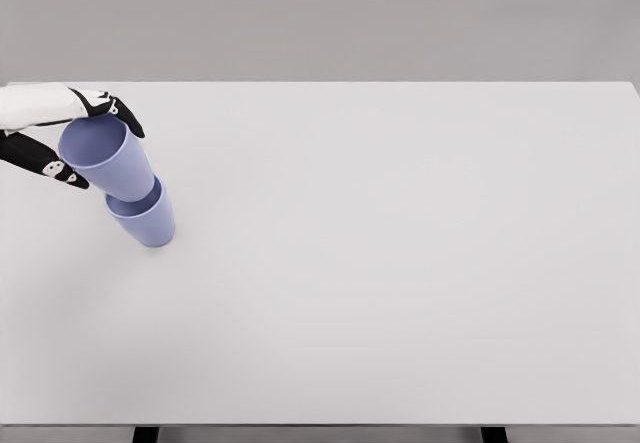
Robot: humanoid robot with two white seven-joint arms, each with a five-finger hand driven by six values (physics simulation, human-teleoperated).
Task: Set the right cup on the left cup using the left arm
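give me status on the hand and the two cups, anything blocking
Left hand shut on upper purple cup. Its base sits in the mouth of lower purple cup, not yet released. Right hand out of view. White table: nothing blocking.

Left arm entering from the left edge, upper part of the head view, white forearm reaching rightward. Left hand with black-and-white fingers spread around the rim of the upper lavender plastic cup: some fingers across the far side of the rim, thumb on the near side, clasping it. Wrist roughly level. Right arm out of view.
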